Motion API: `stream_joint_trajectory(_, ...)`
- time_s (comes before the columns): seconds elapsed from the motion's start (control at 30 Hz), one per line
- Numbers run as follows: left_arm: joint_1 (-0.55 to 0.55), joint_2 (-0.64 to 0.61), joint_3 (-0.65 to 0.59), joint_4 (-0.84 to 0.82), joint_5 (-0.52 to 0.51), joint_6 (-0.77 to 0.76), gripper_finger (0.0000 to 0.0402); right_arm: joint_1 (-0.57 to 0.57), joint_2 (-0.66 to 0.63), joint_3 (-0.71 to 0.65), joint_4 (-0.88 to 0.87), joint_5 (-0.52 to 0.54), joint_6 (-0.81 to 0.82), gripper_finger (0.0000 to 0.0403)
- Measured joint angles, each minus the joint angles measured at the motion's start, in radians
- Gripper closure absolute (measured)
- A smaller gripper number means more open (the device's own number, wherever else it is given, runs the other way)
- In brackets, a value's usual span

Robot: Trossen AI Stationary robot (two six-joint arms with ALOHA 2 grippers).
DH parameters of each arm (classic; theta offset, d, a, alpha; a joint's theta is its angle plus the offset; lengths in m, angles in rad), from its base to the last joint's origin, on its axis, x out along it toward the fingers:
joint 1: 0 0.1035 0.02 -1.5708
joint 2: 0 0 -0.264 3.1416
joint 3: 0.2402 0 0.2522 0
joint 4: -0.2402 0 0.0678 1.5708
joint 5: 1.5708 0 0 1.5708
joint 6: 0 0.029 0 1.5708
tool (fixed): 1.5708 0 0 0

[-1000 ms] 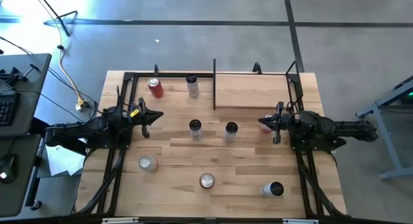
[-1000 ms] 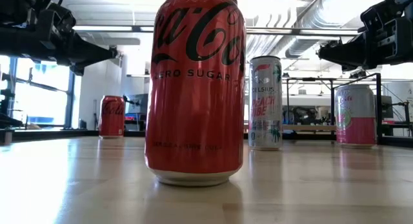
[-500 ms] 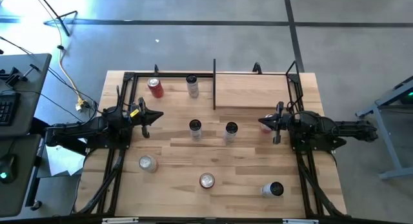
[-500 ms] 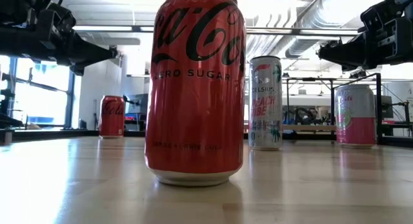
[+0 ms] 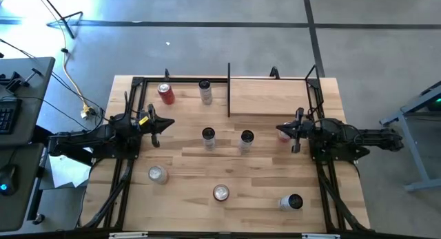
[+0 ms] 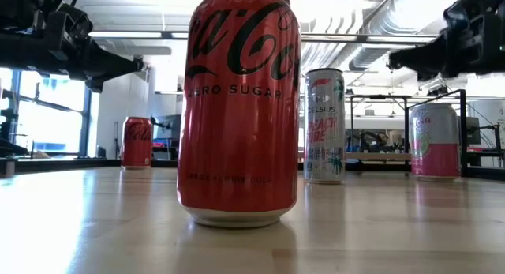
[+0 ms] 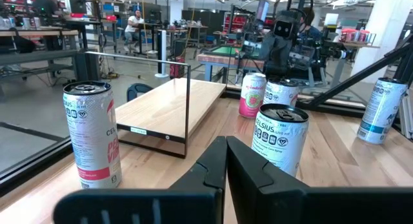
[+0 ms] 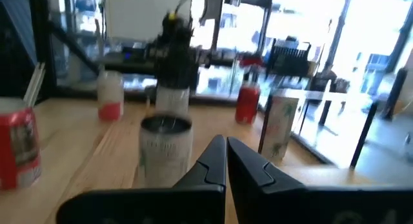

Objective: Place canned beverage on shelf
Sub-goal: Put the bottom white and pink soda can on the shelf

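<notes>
Several drink cans stand on the wooden table: a red one (image 5: 165, 93) and a slim one (image 5: 205, 91) at the far side, two (image 5: 208, 136) (image 5: 247, 138) mid-table, and a large red can (image 6: 241, 108) at the near edge. The shelf (image 5: 270, 96), a low light plank with a black upright plate (image 5: 229, 89) at its left end, lies at the far right and bears nothing. My left gripper (image 5: 165, 124) hovers shut at the table's left. My right gripper (image 5: 281, 129) hovers shut at the right, above a pink can (image 6: 434, 140).
Two more cans (image 5: 157, 173) (image 5: 220, 192) stand near the front edge, and one (image 5: 292, 202) stands upright at the near right. Black frame rails (image 5: 182, 78) run along the far edge and down both sides. People and workbenches show beyond the table.
My right gripper has tipped a little at the wrist while staying in place, with its fingers still together. My left arm and all the cans have kept still.
</notes>
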Motion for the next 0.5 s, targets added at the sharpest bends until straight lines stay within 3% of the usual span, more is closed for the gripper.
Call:
stream_joint_trajectory(0.3,0.0,0.0,0.0,0.0,0.0,0.0,0.0398,0.0,0.0,0.0,0.273,0.028,-0.18,0.0402)
stream_joint_trajectory(0.5,0.0,0.0,0.0,0.0,0.0,0.0,0.0398,0.0,0.066,0.0,0.354,0.037,-0.186,0.0402)
